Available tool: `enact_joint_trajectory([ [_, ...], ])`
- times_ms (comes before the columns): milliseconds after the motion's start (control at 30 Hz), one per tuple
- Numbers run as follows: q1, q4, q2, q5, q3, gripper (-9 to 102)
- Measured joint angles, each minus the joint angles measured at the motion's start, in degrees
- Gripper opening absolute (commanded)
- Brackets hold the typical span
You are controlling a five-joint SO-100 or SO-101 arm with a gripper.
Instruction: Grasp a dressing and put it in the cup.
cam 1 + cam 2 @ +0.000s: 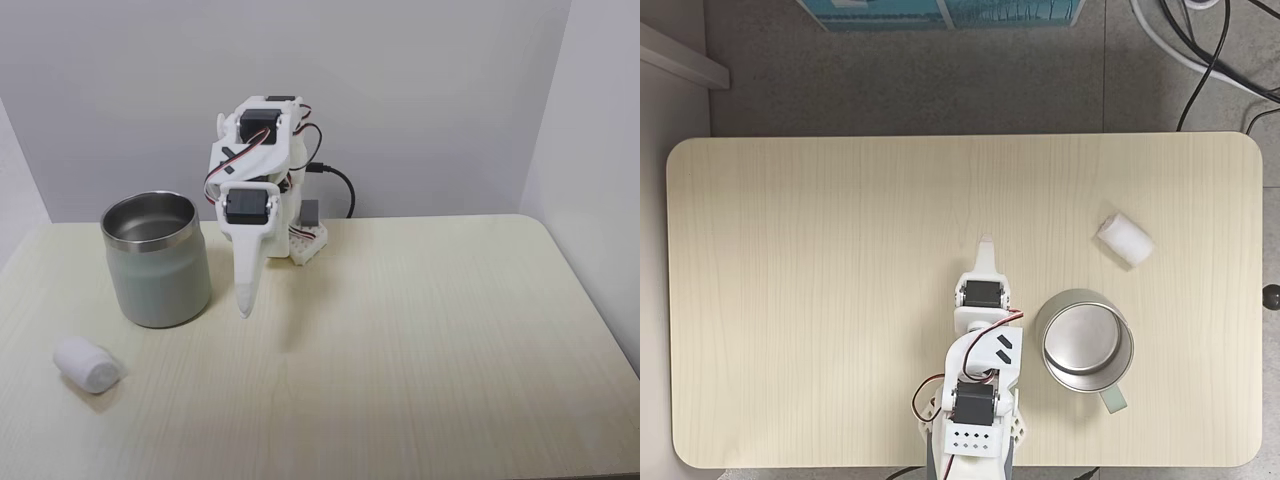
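Currently, the white arm (258, 165) sits folded at the far edge of the table (420, 330) in a fixed view, with its gripper (245, 305) reaching forward over the table, angled down, the tip well above the table surface. The two fingers lie pressed together into one narrow taper; no gap is visible between them and nothing is held. In another fixed view, looking down from above, the gripper (986, 243) extends from the arm base (975, 425) toward the table centre, again as a single closed point.

The dressing (88, 364) lies on its side on the table near the front left corner, well apart from the gripper. From above, the dressing (1125, 239) appears toward the right side of the table, tilted diagonally, near the cup but not touching it.

The cup (157, 260) stands upright just left of the gripper, with a clear gap between them. Its steel interior appears to hold nothing. From above, the cup (1086, 341) stands to the right of the arm's forearm section, between the arm and the dressing.

Red and black wires (225, 165) loop along the arm. A black cable (340, 185) runs from the base behind the arm. Further cables (1200, 50) lie on the floor beyond the table.
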Motion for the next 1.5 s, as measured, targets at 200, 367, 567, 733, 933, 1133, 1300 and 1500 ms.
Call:
enact_joint_trajectory([
  [200,0.8,0.7,0.0,0.8,0.0,0],
  [367,1.4,0.7,0.0,0.9,0.0,0],
  [567,1.4,0.7,0.0,0.9,0.0,0],
  [733,1.1,0.7,0.0,1.0,0.0,0],
  [933,0.9,0.8,0.0,1.0,0.5,0],
  [1133,1.7,5.4,0.0,0.4,10.4,0],
  [1300,1.7,10.4,5.0,0.0,24.5,0],
  [1500,3.1,17.2,20.7,1.1,44.0,3],
])
